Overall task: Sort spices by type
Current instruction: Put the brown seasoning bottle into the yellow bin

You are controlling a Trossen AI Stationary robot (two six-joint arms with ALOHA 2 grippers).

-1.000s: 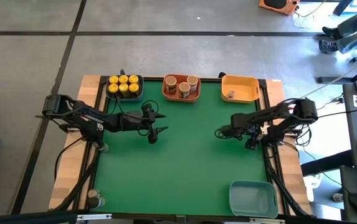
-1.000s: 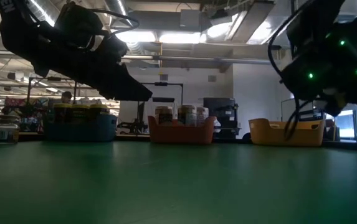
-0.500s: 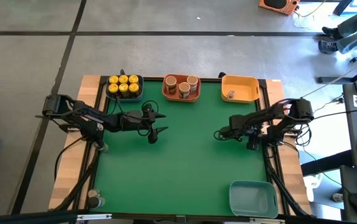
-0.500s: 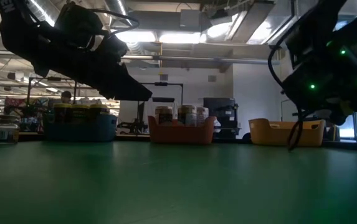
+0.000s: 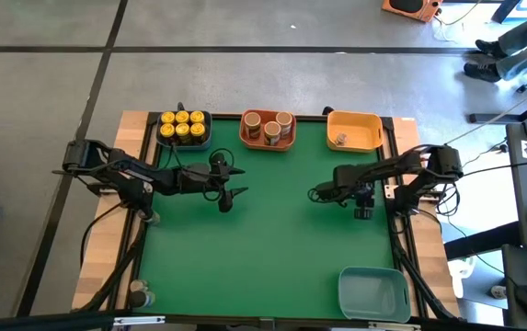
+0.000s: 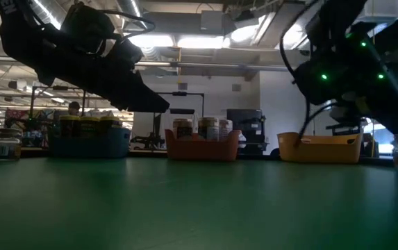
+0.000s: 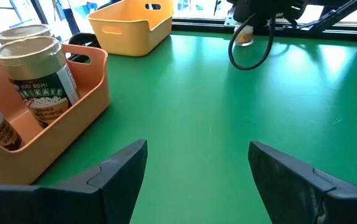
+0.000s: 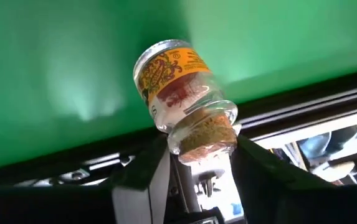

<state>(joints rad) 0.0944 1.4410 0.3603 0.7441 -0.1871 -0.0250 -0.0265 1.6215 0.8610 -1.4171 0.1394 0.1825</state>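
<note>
Overhead, the green-topped table [image 5: 263, 239] carries four plastic bins: a pale blue-grey rectangular one [image 5: 372, 293] at the near right corner, and along the far edge a yellow one [image 5: 353, 130], an orange one [image 5: 268, 131] and a dark blue one [image 5: 183, 130]. Six yellow-lidded cylindrical jars [image 5: 182, 123] fill the dark blue bin, three wider tan-lidded jars [image 5: 269, 125] stand in the orange bin, and one tiny jar [image 5: 341, 140] sits in the yellow bin. Over the left half, the left gripper [image 5: 234, 182] hangs with its fingers spread apart and nothing between them. Over the right half, the right gripper [image 5: 316, 195] grips a small clear glass jar with a cork stopper and orange label [image 8: 181, 102], pinched at the cork end and tilted above the green surface.
</note>
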